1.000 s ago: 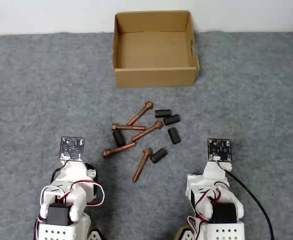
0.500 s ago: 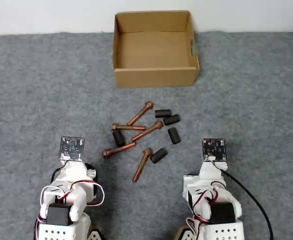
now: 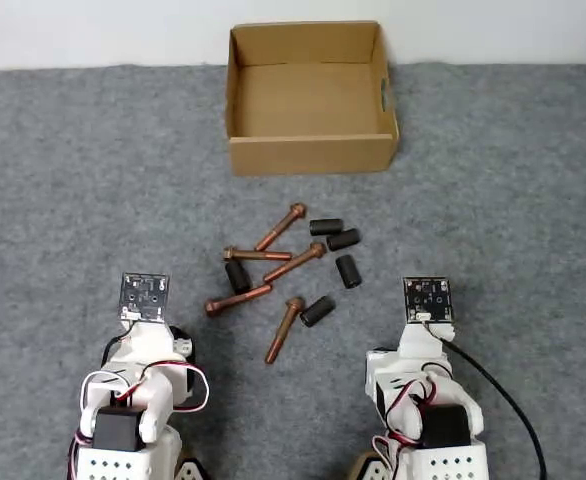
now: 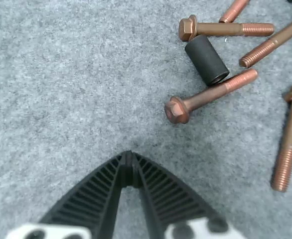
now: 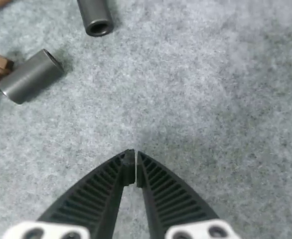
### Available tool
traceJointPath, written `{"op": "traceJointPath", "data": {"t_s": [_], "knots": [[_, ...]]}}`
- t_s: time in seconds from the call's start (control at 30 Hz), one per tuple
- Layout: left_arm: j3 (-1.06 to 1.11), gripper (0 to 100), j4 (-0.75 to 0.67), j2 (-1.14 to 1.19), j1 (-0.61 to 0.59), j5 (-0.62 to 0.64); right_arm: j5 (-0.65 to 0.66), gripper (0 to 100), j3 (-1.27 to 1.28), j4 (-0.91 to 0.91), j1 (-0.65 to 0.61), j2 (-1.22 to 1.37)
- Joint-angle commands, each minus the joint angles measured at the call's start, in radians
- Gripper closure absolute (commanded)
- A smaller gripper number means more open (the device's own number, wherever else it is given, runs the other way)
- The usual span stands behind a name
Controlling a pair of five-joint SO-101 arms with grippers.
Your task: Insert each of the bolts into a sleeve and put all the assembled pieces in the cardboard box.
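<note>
The left arm [image 3: 138, 400] sat folded low, well apart from the right arm [image 3: 425, 395], both pointing forward; the left wrist camera [image 3: 145, 297] faced down; the left arm's jaws were closed tip to tip, holding nothing; the right arm's jaws were pressed together too, with only a hairline gap near the tips, likewise holding nothing.
</note>
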Motion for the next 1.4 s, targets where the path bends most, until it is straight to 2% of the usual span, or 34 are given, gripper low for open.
{"op": "traceJointPath", "data": {"t_s": [0.0,0.27,0.57,0.77,0.93,1.13,1.27,1.37], "knots": [[-0.021,100,0.003,-0.008,-0.002,0.003,0.006,99.0,-0.152,0.008,-0.005,-0.005],[-0.021,100,0.003,-0.008,-0.002,0.003,0.011,99.1,-0.331,0.005,-0.01,0.094],[-0.021,100,0.003,-0.008,-0.002,0.003,0.005,99.1,-0.738,0.007,-0.012,0.76],[-0.021,100,0.003,-0.008,-0.002,0.003,0.003,99.1,-0.899,-0.007,-0.012,1.133],[-0.021,100,0.003,-0.008,-0.002,0.003,0.003,99.1,-1.01,-0.096,-0.074,1.343],[-0.021,100,0.003,-0.008,-0.002,0.003,0.106,99.0,-1.174,-0.084,-0.157,1.521],[-0.021,100,0.003,-0.008,-0.002,0.003,0.097,98.9,-1.238,-0.11,-0.189,1.633],[-0.021,100,0.003,-0.008,-0.002,0.003,0.095,94.3,-1.298,-0.107,-0.191,1.727]]}}
